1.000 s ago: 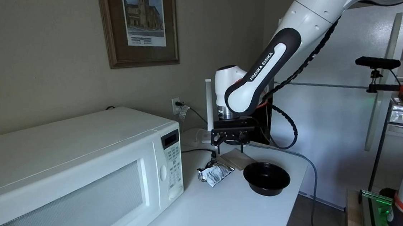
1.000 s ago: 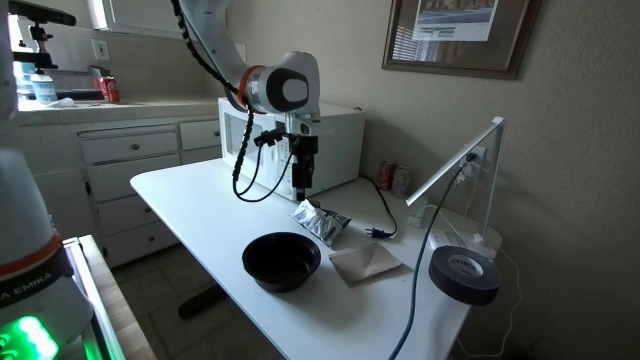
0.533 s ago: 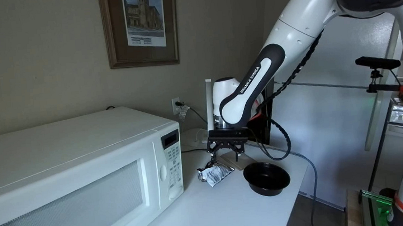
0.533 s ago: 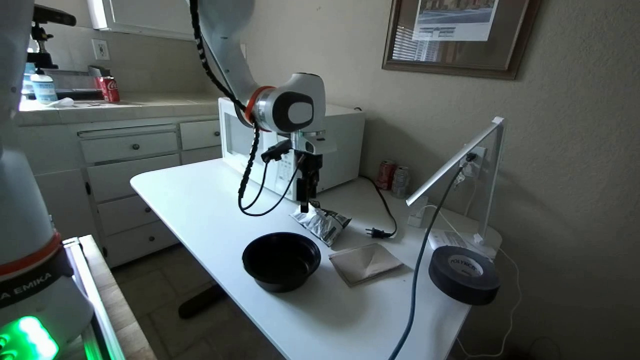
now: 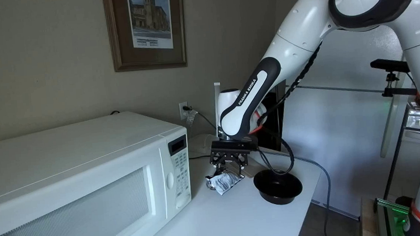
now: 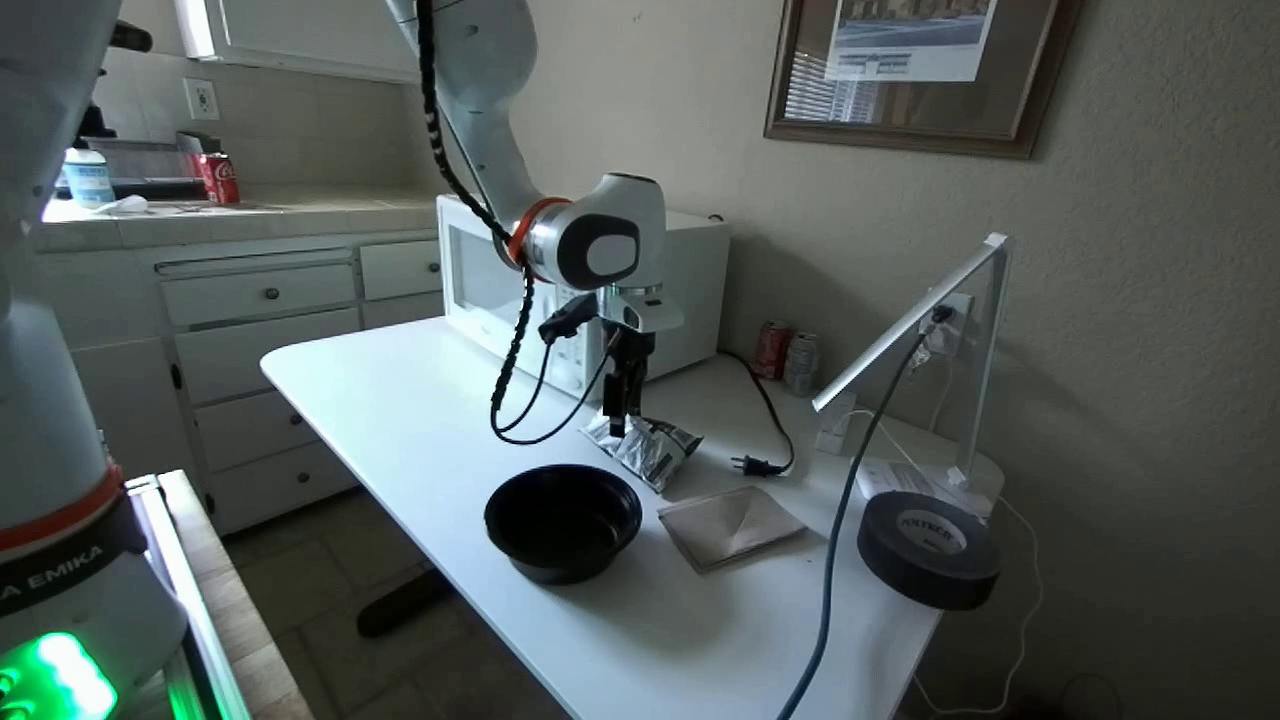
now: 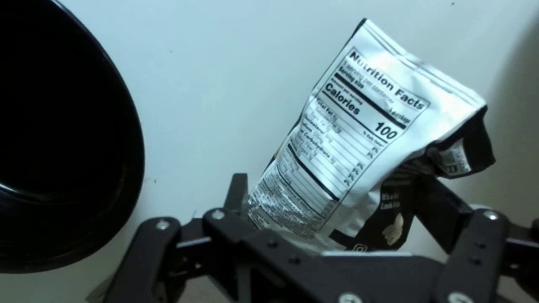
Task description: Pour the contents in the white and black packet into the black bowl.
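Grasping looks like the step in hand, pouring not yet begun. In the wrist view the black two-fingered gripper point(image 7: 332, 191) has its fingers wide, astride the lower part of the crumpled, shiny white-and-black foil packet point(image 7: 358, 126), which lies on the smooth white table point(image 7: 219, 84) from centre to upper right; I cannot tell whether either finger touches it. The next move likely calls for closing there, then lifting towards the round glossy black bowl point(image 7: 69, 134) at upper left. Against one second ago, the gripper sits lower in both exterior views, while packet and bowl lie unmoved.
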`<state>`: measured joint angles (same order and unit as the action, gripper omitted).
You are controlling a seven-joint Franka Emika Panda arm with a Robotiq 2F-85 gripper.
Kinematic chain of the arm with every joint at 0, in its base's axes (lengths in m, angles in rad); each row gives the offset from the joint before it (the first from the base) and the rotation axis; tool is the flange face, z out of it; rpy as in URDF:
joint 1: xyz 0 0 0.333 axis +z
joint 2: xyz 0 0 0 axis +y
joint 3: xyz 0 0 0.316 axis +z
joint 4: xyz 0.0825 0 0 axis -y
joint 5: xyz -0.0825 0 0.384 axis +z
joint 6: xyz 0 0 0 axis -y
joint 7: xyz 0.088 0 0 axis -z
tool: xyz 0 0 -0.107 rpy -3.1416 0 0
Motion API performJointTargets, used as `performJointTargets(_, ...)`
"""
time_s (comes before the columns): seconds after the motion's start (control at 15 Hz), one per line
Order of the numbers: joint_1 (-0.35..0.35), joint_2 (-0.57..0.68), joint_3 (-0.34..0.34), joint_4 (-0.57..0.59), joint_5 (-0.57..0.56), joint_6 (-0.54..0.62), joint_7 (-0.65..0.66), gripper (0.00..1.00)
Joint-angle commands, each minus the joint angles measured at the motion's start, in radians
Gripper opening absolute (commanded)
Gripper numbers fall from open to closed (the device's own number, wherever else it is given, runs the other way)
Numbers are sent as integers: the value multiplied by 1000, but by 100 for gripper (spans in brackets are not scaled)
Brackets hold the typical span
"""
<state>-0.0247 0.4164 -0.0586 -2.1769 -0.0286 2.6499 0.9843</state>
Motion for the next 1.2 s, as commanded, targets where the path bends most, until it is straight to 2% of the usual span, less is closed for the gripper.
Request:
performJointTargets(0.0,10,66,-11,57,78,26,-58,100)
performJointTargets(0.13,12,86,-9,78,101,18,-79,99)
performJointTargets(0.2,11,94,-7,86,113,16,-90,75)
performJointTargets(0.33,14,106,-9,95,126,12,-106,70)
performJointTargets(0.73,34,91,-27,95,121,8,-123,22)
performJointTargets(0.93,43,77,-37,94,113,5,-130,1)
performJointTargets(1.13,47,53,-46,86,109,-5,-138,0)
